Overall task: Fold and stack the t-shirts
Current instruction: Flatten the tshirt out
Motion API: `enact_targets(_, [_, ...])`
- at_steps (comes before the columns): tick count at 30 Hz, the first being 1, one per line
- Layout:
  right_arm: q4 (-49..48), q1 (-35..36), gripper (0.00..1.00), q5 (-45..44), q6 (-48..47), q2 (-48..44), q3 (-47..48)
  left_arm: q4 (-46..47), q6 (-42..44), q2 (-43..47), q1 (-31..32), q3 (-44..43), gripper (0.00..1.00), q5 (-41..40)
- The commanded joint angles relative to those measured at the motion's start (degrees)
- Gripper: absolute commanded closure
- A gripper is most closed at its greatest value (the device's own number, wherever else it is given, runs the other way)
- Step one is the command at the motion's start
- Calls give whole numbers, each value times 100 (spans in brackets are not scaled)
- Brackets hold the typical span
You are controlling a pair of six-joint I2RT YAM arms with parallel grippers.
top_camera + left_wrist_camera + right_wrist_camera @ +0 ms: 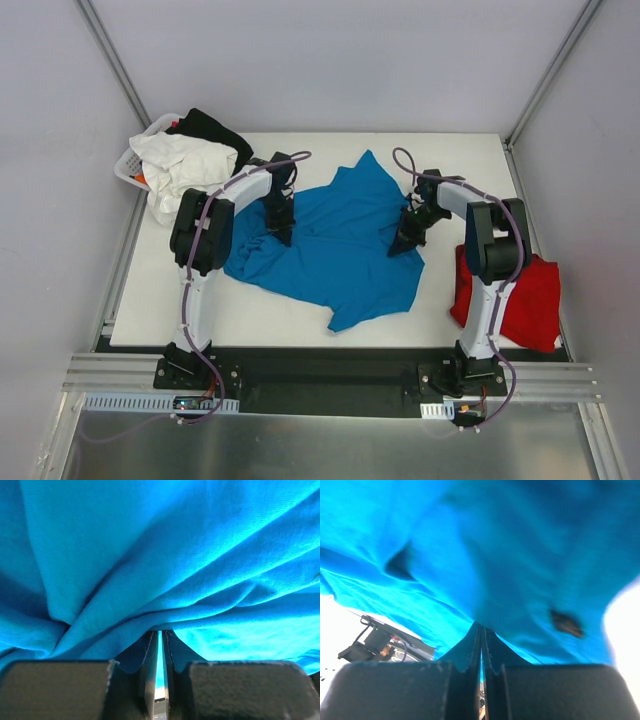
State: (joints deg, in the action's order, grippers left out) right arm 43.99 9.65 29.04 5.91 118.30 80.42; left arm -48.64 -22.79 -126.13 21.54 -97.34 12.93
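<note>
Seen from overhead, the turquoise V-neck t-shirt (pixel 340 240) is lying rumpled and skewed across the middle of the white table (pixel 470 160), one corner pointing toward 12 o'clock and another trailing toward 6 o'clock. The left gripper (pixel 281 236) is biting into it at its 9 o'clock side and the right gripper (pixel 404 245) at its 3 o'clock side. In each wrist view the jaws are pressed almost together with a thin fold of turquoise cloth pinched between them, and creases are fanning out from the bite.

Holding opposite sides like this is probably meant to let the arms pull the cloth taut and square it up before any fold, since limp cotton bunches when dragged from one point alone. I cannot tell whether the pinched edges are lifting off the table or resting on it.

The red t-shirt (pixel 530 295) is sitting in a heap at about 4 o'clock on the table, partly behind the right arm; it seems to be parked there, out of the working area, and does not look neatly folded. At the 10 o'clock corner a white laundry basket (pixel 128 160) is holding a white garment (pixel 180 165) and a black garment (pixel 210 128), both spilling over its rim. By this reading the task is in an early stage, with nothing stacked yet.
</note>
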Motion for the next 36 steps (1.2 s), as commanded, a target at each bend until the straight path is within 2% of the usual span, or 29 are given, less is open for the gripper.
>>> enact_targets(1, [374, -165, 99, -144, -319, -167, 9, -58, 231, -281, -88, -224, 91, -185])
enact_targets(3, [435, -209, 99, -144, -354, -228, 0, -75, 231, -264, -89, -233, 90, -150])
enact_targets(5, [557, -192, 91, -13, -407, -412, 44, -127, 205, -54, -71, -224, 85, -176])
enact_targets(6, [593, -131, 82, 40, -389, -561, 35, -154, 187, 78, -54, -224, 82, -194])
enact_targets(7, [611, -78, 57, 102, -337, -736, -61, -189, 117, 245, -27, -215, 69, -290])
enact_targets(9, [681, 132, 30, 137, -249, -1393, -237, -356, -23, 877, 113, -224, 52, -422])
enact_targets(10, [690, 212, 13, 120, -205, -1615, -333, -426, -94, 1105, 183, -233, 35, -492])
enact_targets(11, [708, 300, 9, 102, -91, -1878, -621, -496, -181, 1517, 332, -215, 28, -493])
enact_targets(14, [638, 546, 6, 128, 198, -2758, -1411, -690, -621, 2212, 631, 249, 21, -230])
enact_targets(18, [620, 784, 7, 32, 402, -3690, -2345, -559, -1087, 2724, 1517, 1652, 22, -361])
enact_targets(22, [821, 784, 7, -30, 402, -4489, -2987, -357, -1325, 3041, 1845, 2412, 23, -388])
enact_targets(28, [875, 802, 7, -214, 235, -4720, -3672, -198, -1211, 2954, 1977, 2624, 23, -344])
enact_targets(36, [-337, 1074, 10, -258, 683, -4474, -4359, 337, -1421, 2751, 2223, 2711, 24, 148])
